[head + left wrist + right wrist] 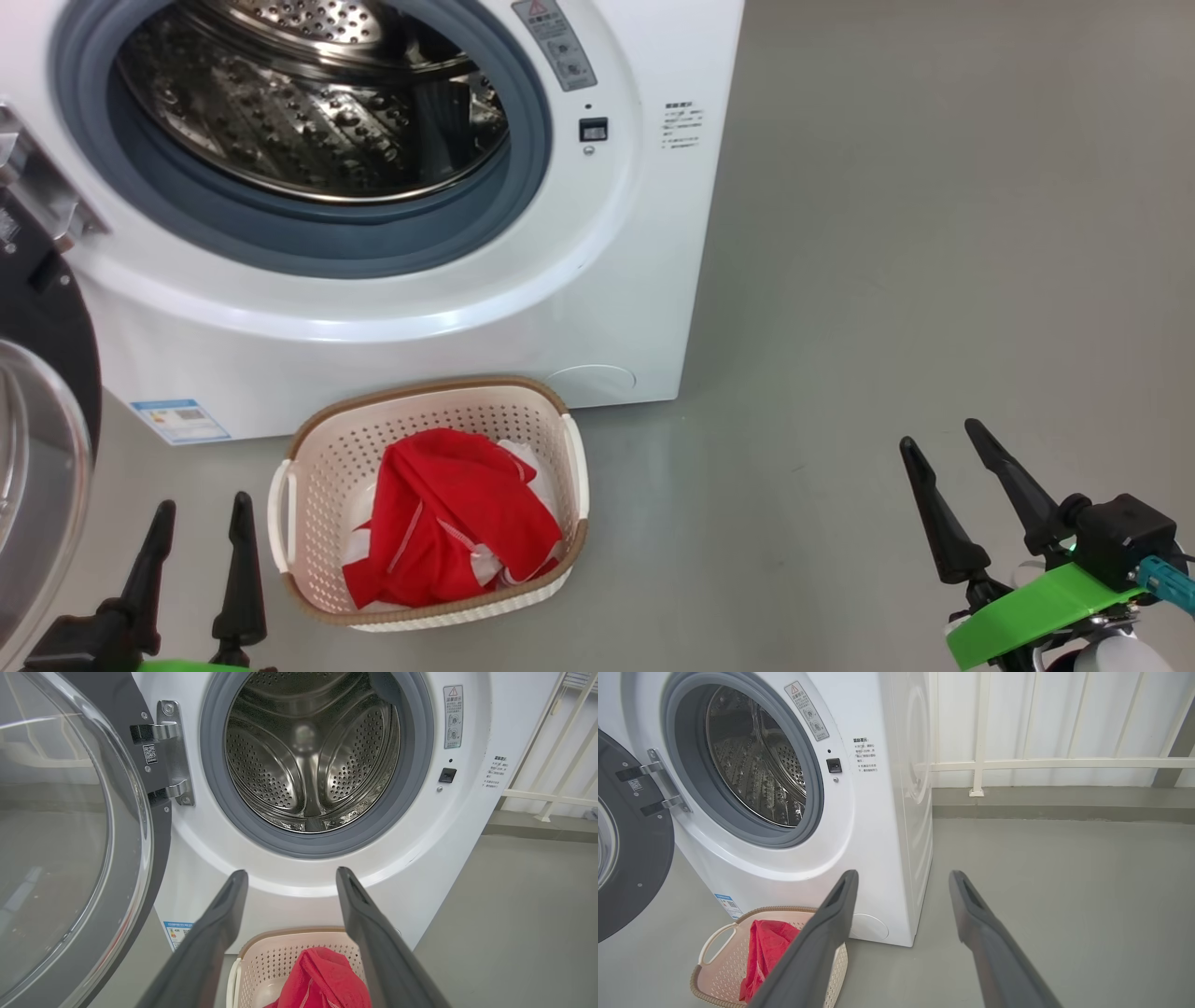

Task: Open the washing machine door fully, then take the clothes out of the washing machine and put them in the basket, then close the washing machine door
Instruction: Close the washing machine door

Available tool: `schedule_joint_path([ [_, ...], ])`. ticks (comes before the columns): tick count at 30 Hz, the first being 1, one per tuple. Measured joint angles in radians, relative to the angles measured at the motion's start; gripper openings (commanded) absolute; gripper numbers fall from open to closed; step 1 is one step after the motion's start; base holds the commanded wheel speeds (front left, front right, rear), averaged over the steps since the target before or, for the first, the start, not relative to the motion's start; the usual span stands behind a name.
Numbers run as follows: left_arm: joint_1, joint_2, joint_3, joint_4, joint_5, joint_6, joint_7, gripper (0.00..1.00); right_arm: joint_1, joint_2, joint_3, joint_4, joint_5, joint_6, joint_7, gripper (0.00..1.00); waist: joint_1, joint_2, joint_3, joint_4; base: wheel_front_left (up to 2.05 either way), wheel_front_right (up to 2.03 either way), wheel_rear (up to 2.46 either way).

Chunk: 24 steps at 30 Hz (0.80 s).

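Observation:
The white washing machine stands with its steel drum bare of fabric in all views. Its black door with the glass bowl is swung wide to the left. On the floor in front sits the cream basket holding the red and white clothes. My left gripper hangs open just left of the basket, nothing between its fingers. My right gripper is open too, over bare floor well right of the basket.
Grey floor spreads to the right of the machine. A white railing and panelled wall run behind it. The open door's edge is close to my left gripper. A blue energy label sits low on the machine front.

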Motion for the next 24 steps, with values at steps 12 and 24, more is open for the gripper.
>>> schedule_joint_path([
  [12,0.0,-0.02,0.015,0.018,-0.005,0.0,0.0,1.0,-0.008,-0.007,0.052,0.008,0.007,0.0,0.0,1.0,0.0,0.0,0.006,0.078,0.0,0.0,0.0],
  [24,0.015,-0.051,0.046,0.04,-0.013,0.0,0.0,1.0,-0.087,-0.045,0.161,0.056,0.044,0.0,0.0,1.0,0.0,0.0,0.002,0.322,0.0,0.0,0.0],
])
